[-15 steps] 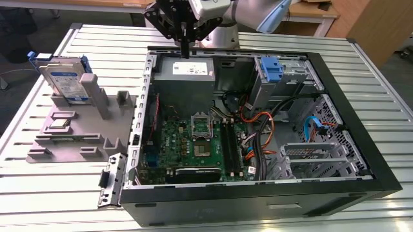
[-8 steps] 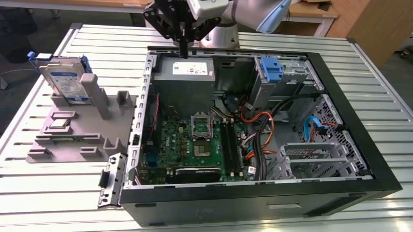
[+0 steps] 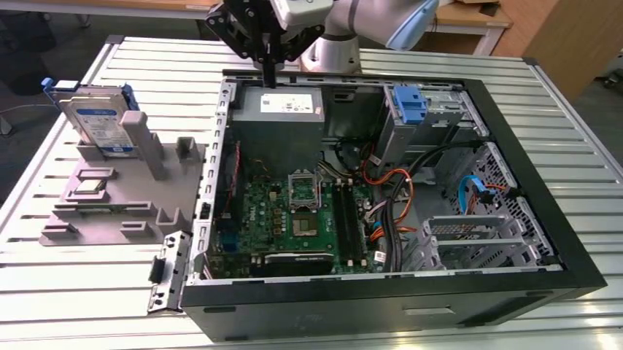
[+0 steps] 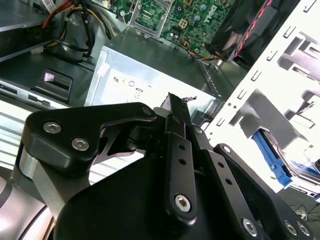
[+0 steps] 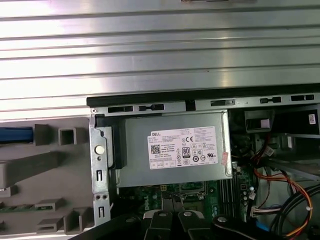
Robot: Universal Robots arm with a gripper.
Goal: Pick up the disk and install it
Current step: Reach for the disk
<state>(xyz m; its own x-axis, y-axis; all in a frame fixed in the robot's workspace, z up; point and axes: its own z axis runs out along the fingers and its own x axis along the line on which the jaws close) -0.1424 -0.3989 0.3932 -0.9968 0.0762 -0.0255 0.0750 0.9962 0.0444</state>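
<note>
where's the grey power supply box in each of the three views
Exterior view: power supply box in the far corner of the case, toward the exterior view's left, by the gripper.
Second wrist view: power supply box just beyond the gripper.
First wrist view: power supply box against the case's slotted wall.
Shared landmark: the green motherboard bordering the box.

The gripper (image 4: 172, 102) is hanging over the grey power-supply box (image 4: 145, 75), its black fingers pressed together. Beyond the box, the green motherboard (image 4: 192, 15) is showing. Past the pale perforated case wall (image 4: 260, 100), the disk (image 4: 274, 160) is peeking out, blue frame catching the light.
</note>
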